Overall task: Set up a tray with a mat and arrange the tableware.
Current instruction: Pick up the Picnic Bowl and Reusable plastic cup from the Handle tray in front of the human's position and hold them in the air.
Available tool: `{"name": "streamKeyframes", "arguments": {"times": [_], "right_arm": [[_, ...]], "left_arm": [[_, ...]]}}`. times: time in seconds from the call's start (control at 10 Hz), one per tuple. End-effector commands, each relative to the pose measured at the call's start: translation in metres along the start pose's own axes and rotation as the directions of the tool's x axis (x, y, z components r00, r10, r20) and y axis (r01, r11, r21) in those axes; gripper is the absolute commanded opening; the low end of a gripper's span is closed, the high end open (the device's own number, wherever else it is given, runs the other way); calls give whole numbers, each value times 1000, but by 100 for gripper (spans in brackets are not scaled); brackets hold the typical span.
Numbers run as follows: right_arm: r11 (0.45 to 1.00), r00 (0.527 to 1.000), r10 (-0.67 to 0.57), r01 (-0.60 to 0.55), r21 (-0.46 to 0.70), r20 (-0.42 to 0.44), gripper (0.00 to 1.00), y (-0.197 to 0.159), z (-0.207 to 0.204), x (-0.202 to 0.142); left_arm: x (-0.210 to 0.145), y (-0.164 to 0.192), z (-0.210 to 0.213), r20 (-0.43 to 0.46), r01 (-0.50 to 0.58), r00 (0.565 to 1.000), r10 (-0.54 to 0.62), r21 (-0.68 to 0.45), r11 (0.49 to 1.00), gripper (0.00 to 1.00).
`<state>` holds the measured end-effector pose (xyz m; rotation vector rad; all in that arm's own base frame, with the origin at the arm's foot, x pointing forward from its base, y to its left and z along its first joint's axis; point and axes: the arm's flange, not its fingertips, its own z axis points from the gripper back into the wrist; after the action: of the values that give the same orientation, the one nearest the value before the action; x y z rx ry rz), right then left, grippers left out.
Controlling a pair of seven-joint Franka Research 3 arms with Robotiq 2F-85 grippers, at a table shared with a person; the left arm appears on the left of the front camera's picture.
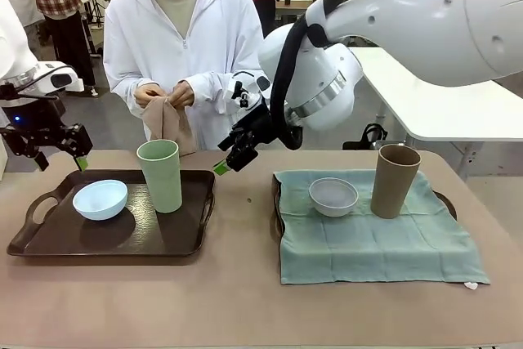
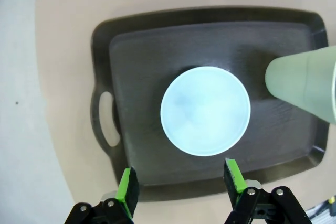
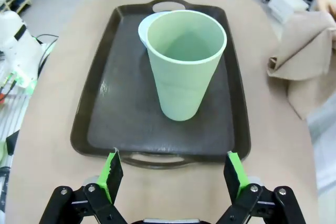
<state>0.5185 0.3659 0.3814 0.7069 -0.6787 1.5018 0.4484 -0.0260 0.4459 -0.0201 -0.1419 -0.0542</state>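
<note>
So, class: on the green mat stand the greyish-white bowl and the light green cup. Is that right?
Not quite. The cup on the green mat beside the greyish-white bowl is the brown cup; the light green cup stands in the dark tray. The front view shows it.

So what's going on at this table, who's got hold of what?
The robot grips nothing. The left gripper hangs open above the bare tray, near the pale blue bowl. The right gripper, also open, reaches across toward the green cup on that tray. The other tray has a teal mat with the greyish-white bowl and brown cup. The person holds a beige cloth.
</note>
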Motion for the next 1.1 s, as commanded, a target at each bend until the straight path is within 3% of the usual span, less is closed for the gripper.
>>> {"name": "streamKeyframes", "arguments": {"times": [0.0,0.3,0.4,0.8,1.0], "right_arm": [[999,999,-27,25,45,42,100,-33,-15,-12],[998,996,-56,53,45,65,100,-48,-24,-17],[999,998,-43,42,34,45,100,-39,-21,-22],[997,998,-50,47,52,44,100,-43,-40,-26],[995,992,-70,62,79,100,100,-47,-57,-37]], "left_arm": [[-11,-1,-6,22,51,999,-50,-37,998,85],[-15,-2,-6,66,76,995,-72,-66,995,85],[-7,-4,-6,15,46,999,-46,-15,999,85],[3,-1,-14,11,42,999,-42,-26,999,85],[7,9,-21,-2,28,1000,-28,-22,999,85]]}}
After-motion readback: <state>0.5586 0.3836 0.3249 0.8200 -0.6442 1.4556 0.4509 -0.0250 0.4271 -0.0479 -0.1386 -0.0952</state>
